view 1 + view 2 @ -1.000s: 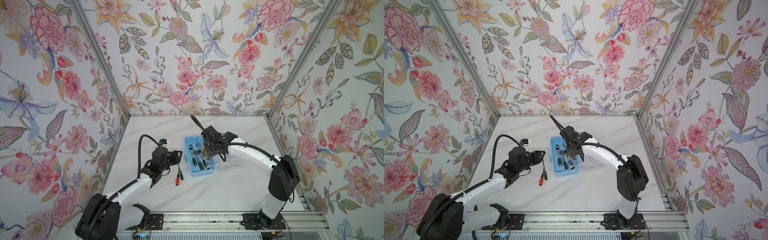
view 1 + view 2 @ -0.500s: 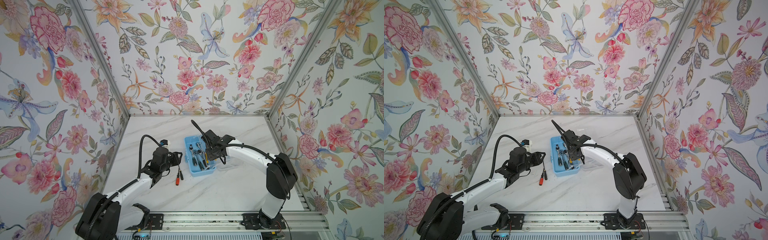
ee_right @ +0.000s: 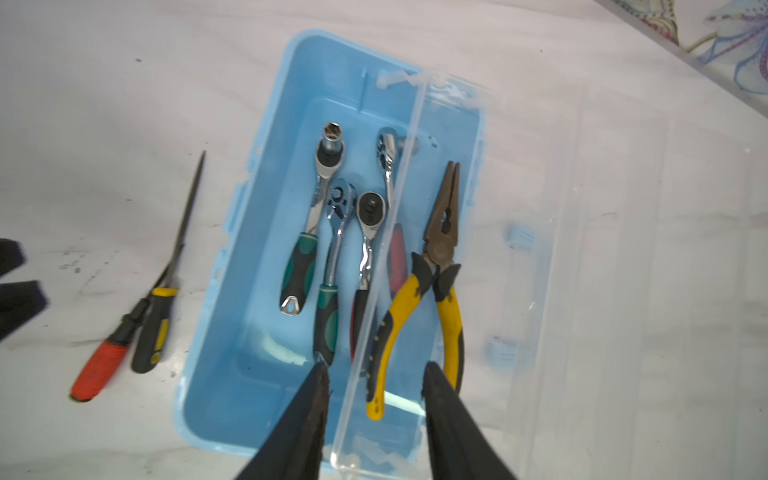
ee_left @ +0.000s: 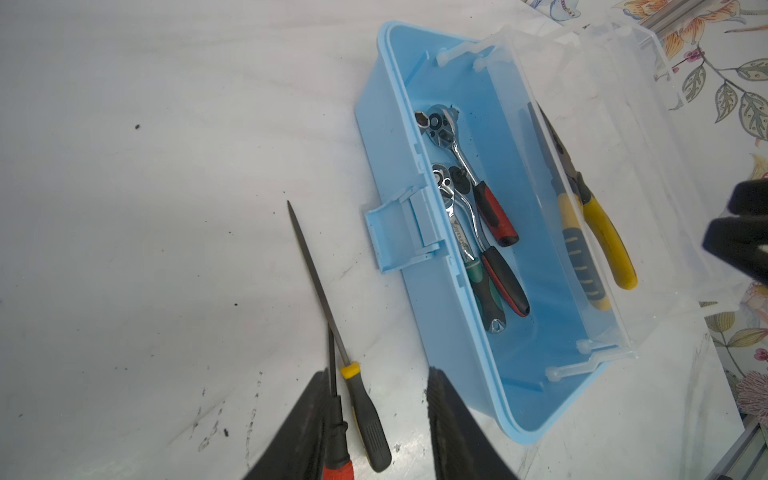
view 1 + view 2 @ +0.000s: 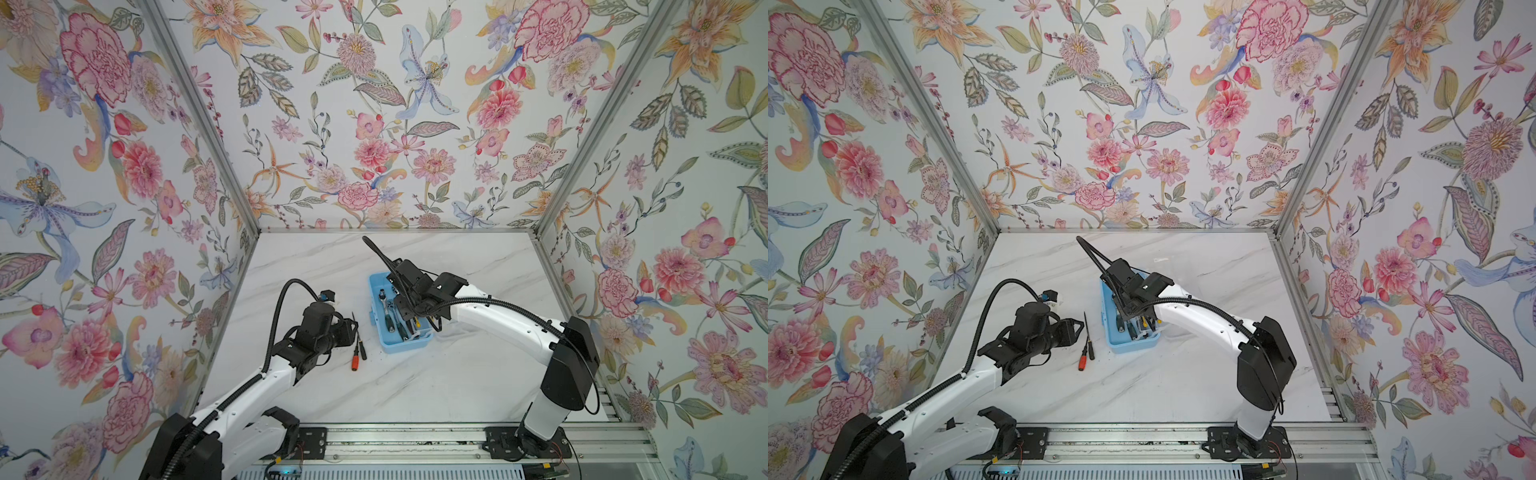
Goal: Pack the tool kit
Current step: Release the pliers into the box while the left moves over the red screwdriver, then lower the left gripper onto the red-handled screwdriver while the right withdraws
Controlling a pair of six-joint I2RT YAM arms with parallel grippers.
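The tool kit (image 5: 384,332), a light-blue box, stands open mid-table with its transparent lid (image 3: 582,249) swung aside. Several chrome ratchets (image 3: 332,232) lie inside, and the yellow-handled pliers (image 3: 440,266) lie along the lid side. My right gripper (image 3: 376,382) hangs open above the box, over the ends of the pliers' handles and touching nothing. Left of the box an orange-handled screwdriver (image 5: 355,361) and a black-handled screwdriver (image 5: 363,351) lie side by side on the table. My left gripper (image 4: 376,399) is open and well above their handles, with nothing between its fingers.
Floral walls (image 5: 124,208) close the marble table (image 5: 415,382) on three sides. An aluminium rail (image 5: 415,436) with both arm bases runs along the front. The box's blue latch (image 4: 395,237) sticks out toward the screwdrivers.
My right gripper has gone from shut to open above the box. My left gripper has widened a little over the screwdrivers. The box and screwdrivers have not moved.
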